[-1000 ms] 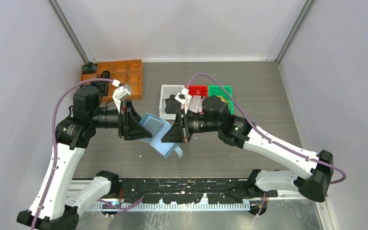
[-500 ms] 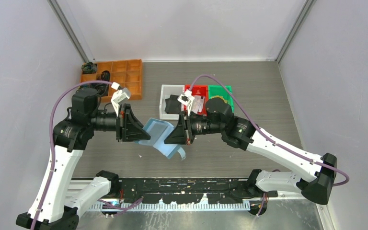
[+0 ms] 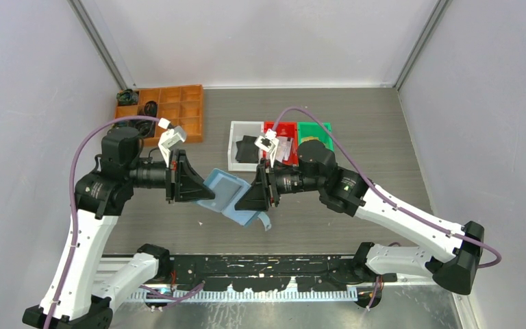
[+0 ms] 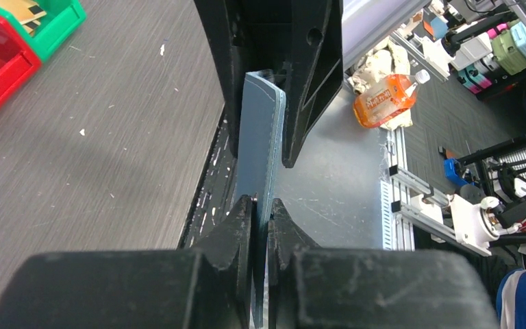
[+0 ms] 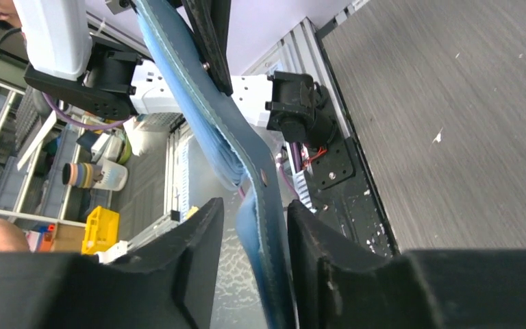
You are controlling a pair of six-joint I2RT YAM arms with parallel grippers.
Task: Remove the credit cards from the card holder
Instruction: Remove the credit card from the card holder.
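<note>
Left gripper clamps the card holder, right gripper apparently slack around it; left wrist alone shows an orange bottle, label unreadable.

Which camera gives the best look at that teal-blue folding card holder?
The top external view: the teal-blue folding card holder shows its broad, opened face there. Both wrist views catch only its thin edge.
</note>
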